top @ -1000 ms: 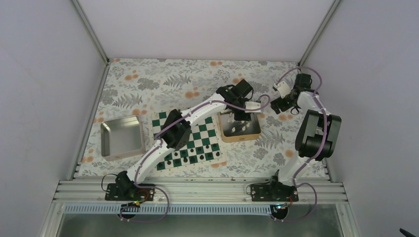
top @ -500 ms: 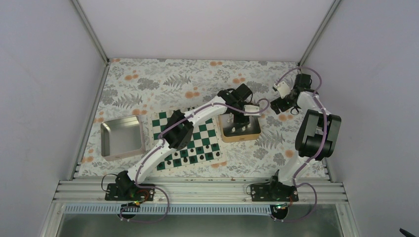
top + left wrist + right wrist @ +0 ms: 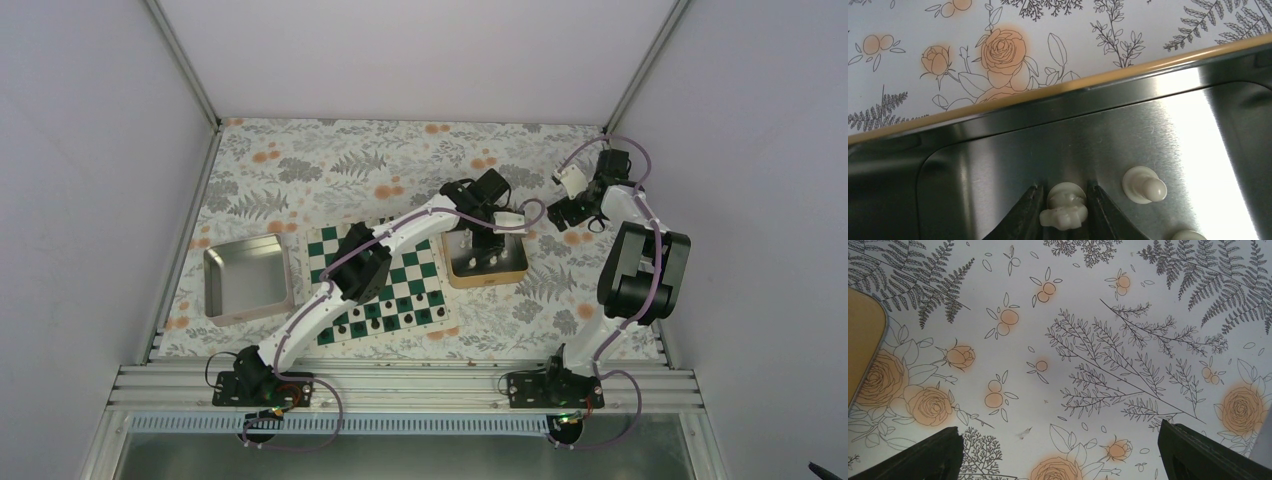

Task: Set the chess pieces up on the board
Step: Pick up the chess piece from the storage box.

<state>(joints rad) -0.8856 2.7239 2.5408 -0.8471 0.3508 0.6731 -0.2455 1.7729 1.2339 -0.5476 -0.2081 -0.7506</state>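
Reaching into the tan tin (image 3: 998,150), the left jaws pinch a cream chess piece (image 3: 1064,207); the right jaws hang wide open above the floral counter (image 3: 1073,315).

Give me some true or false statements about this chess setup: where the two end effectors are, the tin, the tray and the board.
1. The left end effector is down in the tan tin, fingers either side of a white chess piece. True.
2. The right end effector holds a piece. False: it is open and empty above the floral cloth.
3. The grey tray lies right of the board. False: it lies left of it.
4. Dark pieces stand on the board. True.
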